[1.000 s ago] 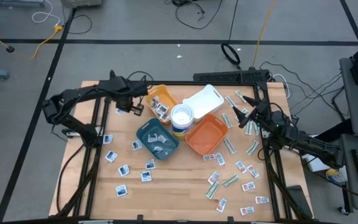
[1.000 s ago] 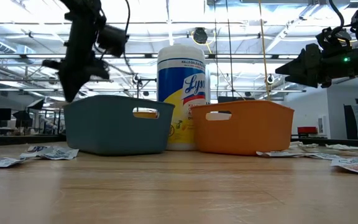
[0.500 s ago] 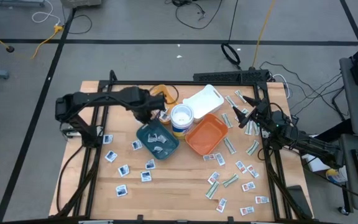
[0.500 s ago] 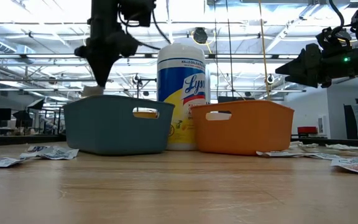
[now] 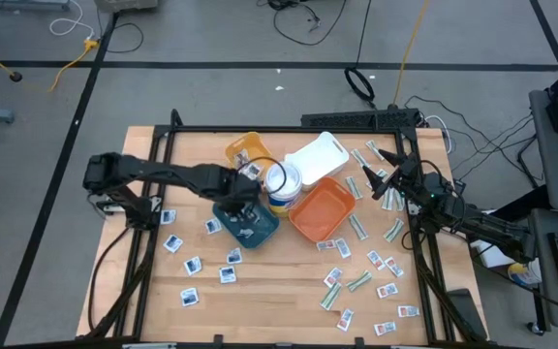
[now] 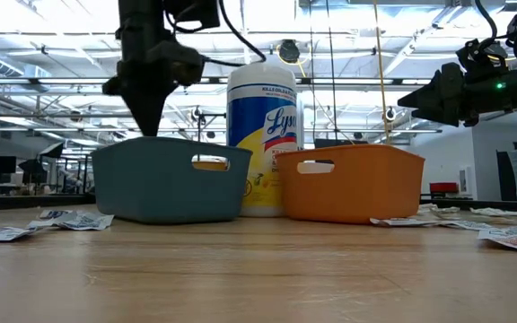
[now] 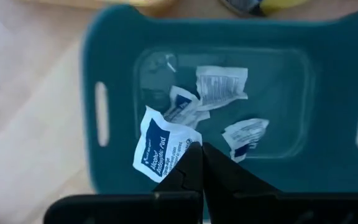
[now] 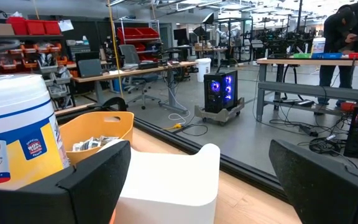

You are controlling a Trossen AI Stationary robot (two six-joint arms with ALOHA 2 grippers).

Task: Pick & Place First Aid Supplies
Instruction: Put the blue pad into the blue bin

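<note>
My left gripper hangs over the teal tray, shut on a white first aid packet with blue print. In the high view this gripper stands above the tray, and in the low view it points down just above the tray's rim. Several packets lie on the tray's floor. My right gripper waits open at the table's right edge, level, its fingers wide apart with nothing between them. My left gripper pinches the white packet by one corner between its two shut fingers, coming from above and pointing down. The rest of the packet sticks out to one side of the fingertips. It is lifted clear, above the teal tray's floor.
A wipes tub stands in the middle, ringed by the orange tray, the white tray and the yellow tray. Loose packets lie on the wood at the near left and the right.
My left gripper has swung from beside the yellow tray toward the table's right and near edges, to a spot above the teal tray, rolling about its own axis on the way. It has stayed shut, carrying the packet. My right gripper has kept still.
</note>
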